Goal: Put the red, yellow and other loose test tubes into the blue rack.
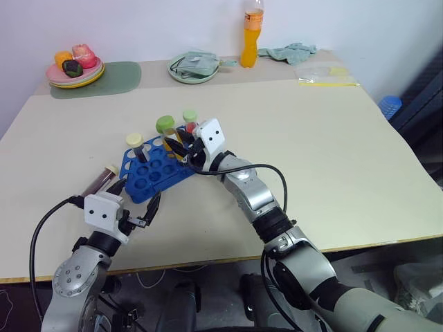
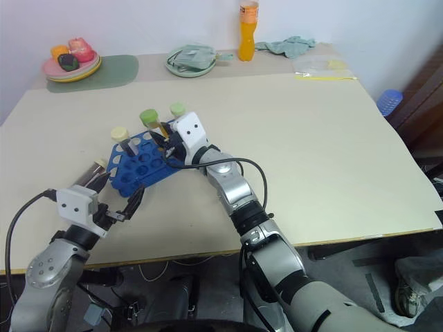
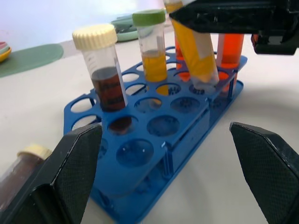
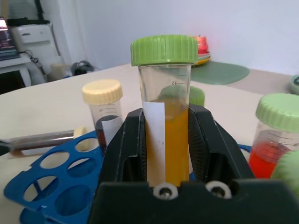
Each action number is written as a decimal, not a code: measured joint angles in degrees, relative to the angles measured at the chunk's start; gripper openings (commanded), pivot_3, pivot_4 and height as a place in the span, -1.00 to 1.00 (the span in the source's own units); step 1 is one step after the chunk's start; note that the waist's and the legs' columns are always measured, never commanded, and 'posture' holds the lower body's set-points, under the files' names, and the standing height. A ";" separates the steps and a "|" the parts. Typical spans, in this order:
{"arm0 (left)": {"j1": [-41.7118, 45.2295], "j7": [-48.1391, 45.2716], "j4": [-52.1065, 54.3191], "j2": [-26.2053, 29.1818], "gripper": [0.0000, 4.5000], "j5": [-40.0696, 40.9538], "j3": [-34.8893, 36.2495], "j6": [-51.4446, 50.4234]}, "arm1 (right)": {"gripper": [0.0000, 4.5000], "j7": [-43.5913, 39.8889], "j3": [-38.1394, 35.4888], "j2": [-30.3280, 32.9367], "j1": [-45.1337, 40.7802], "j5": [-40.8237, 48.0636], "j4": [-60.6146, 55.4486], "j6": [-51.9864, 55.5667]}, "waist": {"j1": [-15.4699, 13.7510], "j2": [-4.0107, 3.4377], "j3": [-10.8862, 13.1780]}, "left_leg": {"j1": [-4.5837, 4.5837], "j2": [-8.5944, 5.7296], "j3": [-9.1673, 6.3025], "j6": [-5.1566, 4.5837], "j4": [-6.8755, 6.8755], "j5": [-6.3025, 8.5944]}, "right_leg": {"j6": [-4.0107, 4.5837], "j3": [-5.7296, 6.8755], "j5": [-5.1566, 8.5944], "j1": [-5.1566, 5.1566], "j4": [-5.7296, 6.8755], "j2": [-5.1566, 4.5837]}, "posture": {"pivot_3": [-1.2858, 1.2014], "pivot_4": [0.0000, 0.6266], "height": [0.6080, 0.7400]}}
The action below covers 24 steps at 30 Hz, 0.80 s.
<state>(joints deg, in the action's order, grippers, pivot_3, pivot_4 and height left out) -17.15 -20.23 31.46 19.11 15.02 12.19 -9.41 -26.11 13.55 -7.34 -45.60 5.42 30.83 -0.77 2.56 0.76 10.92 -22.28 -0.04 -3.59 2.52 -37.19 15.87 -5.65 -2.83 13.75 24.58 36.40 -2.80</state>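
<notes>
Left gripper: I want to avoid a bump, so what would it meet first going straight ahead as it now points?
Most likely the blue rack, dead ahead between the open left gripper fingers; depth is hard to judge.

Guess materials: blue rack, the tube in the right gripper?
Blue rack: looks like moulded plastic, glossy, uniform colour, thin webs between holes. Yellow-orange tube: clear wall, likely plastic though glass is possible; ribbed green cap looks plastic; white label seems paper.

We see a makeshift test room: a beige table [image 1: 291,159] against a white wall, bearing a blue rack [image 1: 156,173], toy food plates [image 1: 75,72] and a drink bottle [image 1: 252,34].
</notes>
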 measured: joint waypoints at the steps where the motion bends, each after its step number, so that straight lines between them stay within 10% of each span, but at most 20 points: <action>1: 0.02 -0.03 -0.05 -0.04 1.00 0.00 -0.03 0.04 | -0.66 0.00 -0.01 -0.01 0.00 -0.06 0.31 -0.66 | 0.01 0.00 0.00 | 0.01 0.00 0.00 0.00 0.00 0.00 | 0.00 0.00 0.00 0.00 0.00 0.00 | 0.03 -0.52 1.00; 24: -0.57 -1.15 -3.35 -0.66 1.00 -0.01 -0.23 3.67 | -0.66 -0.69 0.52 -0.17 1.51 2.50 4.53 -7.81 | -0.16 0.00 -0.02 | 0.09 0.00 0.00 0.00 -0.01 0.00 | 0.00 0.00 0.00 -0.12 0.01 -0.02 | 0.03 -0.52 1.00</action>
<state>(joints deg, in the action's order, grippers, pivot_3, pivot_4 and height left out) -17.73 -21.38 28.10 18.45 15.02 11.96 -5.74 -26.80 14.08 -7.51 -44.09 7.92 35.36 -8.57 2.40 0.76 10.90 -22.18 -0.05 -3.60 2.52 -37.20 15.87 -5.65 -2.83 13.75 24.46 36.41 -2.81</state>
